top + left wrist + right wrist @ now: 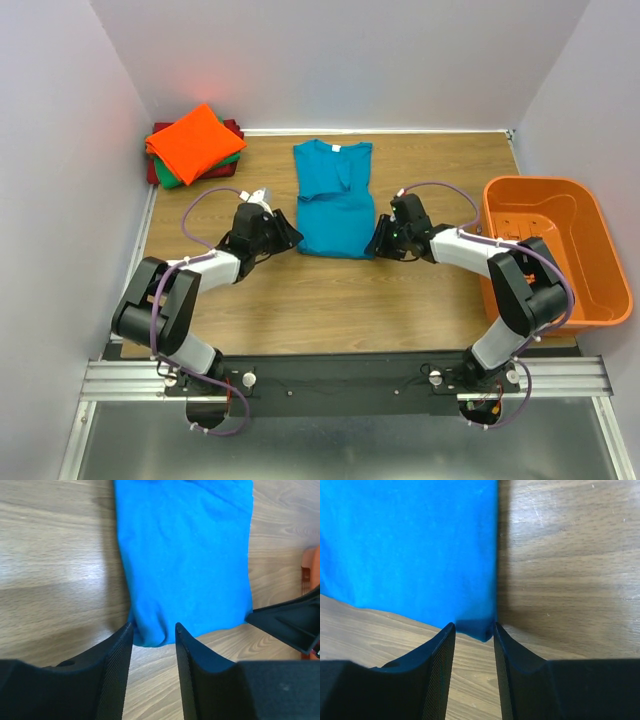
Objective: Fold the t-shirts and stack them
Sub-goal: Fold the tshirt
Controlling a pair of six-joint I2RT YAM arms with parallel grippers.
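The teal-blue t-shirt [333, 198] lies on the table folded into a long strip, collar at the far end. My left gripper [291, 238] is open at its near left corner. In the left wrist view, the shirt's corner [150, 632] sits between the tips of my left gripper [152, 626]. My right gripper [379, 240] is open at the near right corner. In the right wrist view, that corner [477, 627] sits between the tips of my right gripper [472, 625]. The folded orange shirt [196, 140] tops a stack with green [172, 180] and dark red [152, 170] shirts at the back left.
An orange plastic basket [598, 250] stands at the right edge of the table. White walls close in the left, back and right sides. My right gripper's finger [290, 622] shows in the left wrist view beside the shirt's other near corner.
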